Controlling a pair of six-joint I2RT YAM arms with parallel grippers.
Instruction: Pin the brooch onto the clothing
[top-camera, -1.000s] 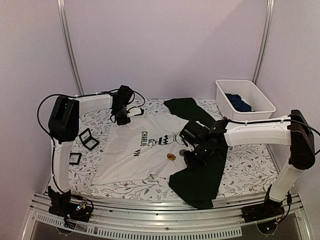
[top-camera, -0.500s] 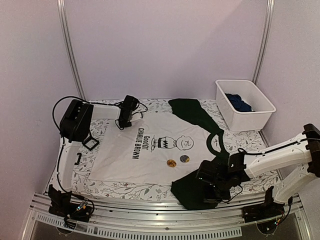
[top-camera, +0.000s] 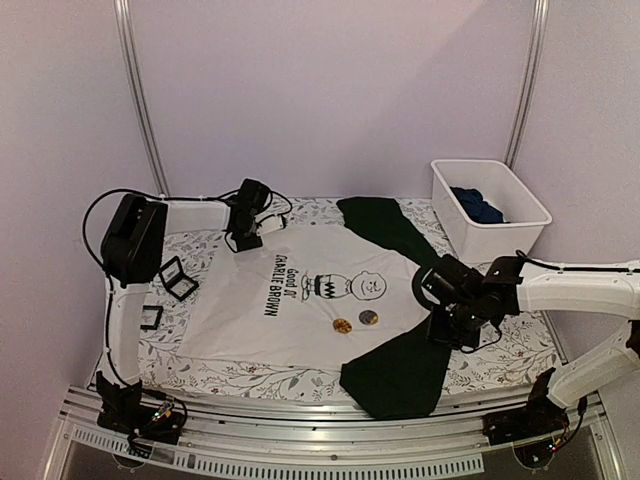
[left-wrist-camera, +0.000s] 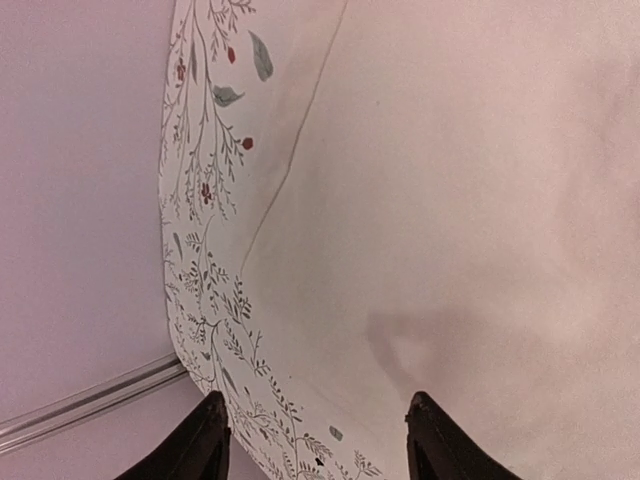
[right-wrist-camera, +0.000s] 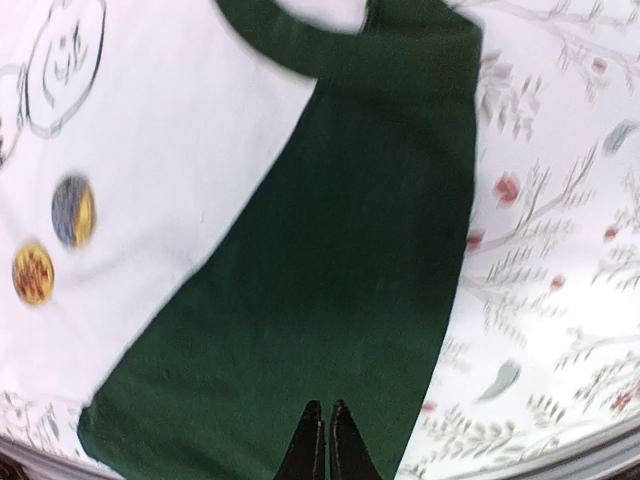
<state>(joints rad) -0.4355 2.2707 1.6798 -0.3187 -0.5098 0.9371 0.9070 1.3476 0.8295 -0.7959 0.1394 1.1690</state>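
Right pincer (right-wrist-camera: 326, 408) closed over green sleeve (right-wrist-camera: 340, 250), T-shirt (top-camera: 300, 325) print "Good Ol' Charlie Brown"

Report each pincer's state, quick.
Left pincer: open, holding nothing.
Right pincer: shut, holding nothing.

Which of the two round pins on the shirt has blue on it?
The pin closer to the cartoon face is blue and yellow. The other pin, farther from the face, looks gold with no blue.
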